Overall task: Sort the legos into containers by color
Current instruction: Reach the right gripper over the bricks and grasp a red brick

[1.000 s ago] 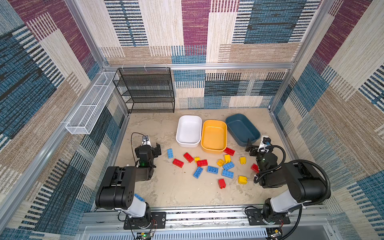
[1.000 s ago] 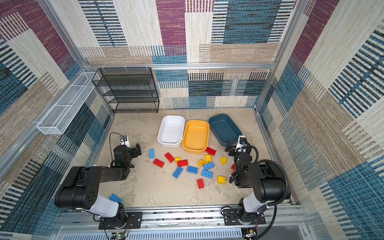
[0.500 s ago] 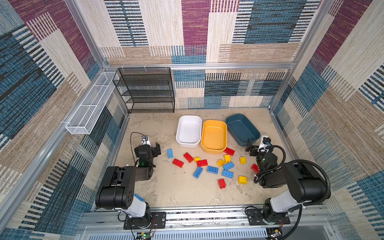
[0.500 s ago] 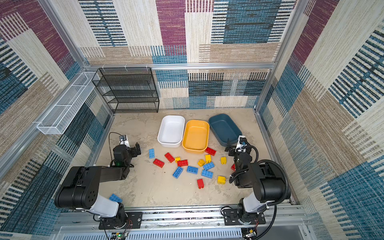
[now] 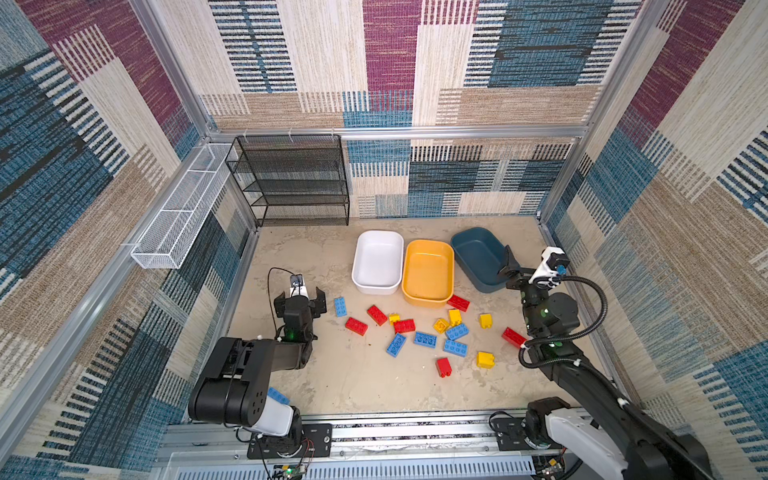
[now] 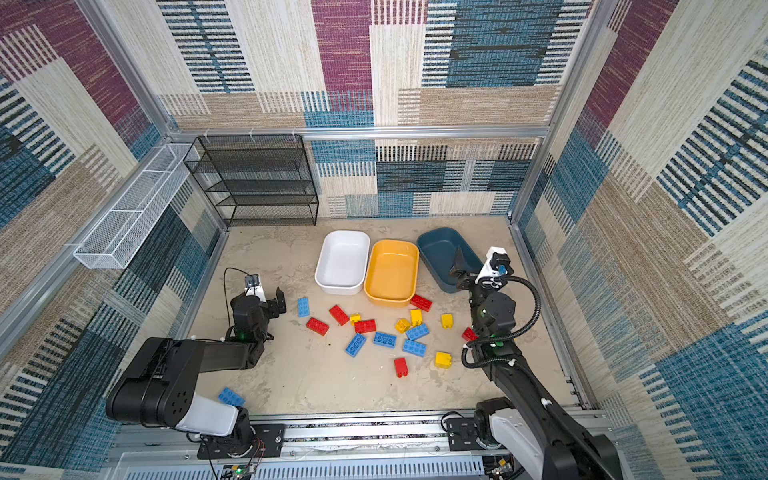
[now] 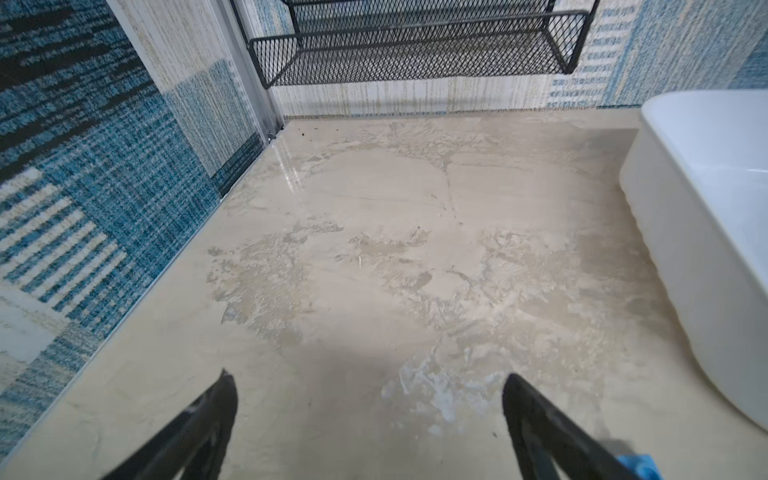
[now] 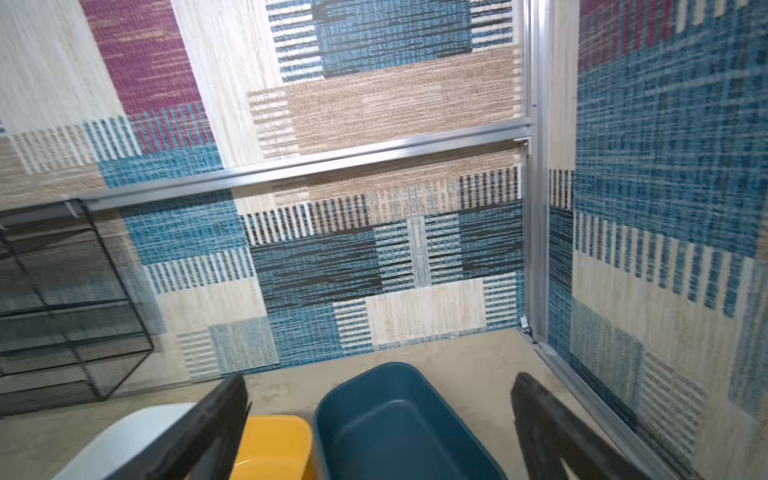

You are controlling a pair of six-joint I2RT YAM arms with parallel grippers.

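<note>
Legos (image 5: 424, 340) loose between left pincer (image 5: 300, 294) and right pincer (image 8: 380, 380), both wide, empty

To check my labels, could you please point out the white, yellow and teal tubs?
white tub (image 5: 377, 262): a top view, bare floor.
yellow tub (image 5: 428, 272): a top view, bare floor.
teal tub (image 5: 476, 254): a top view, bare floor.

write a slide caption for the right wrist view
Open right claw facing the empty teal tub, yellow tub and white tub beside it, black mesh rack beyond.
</note>
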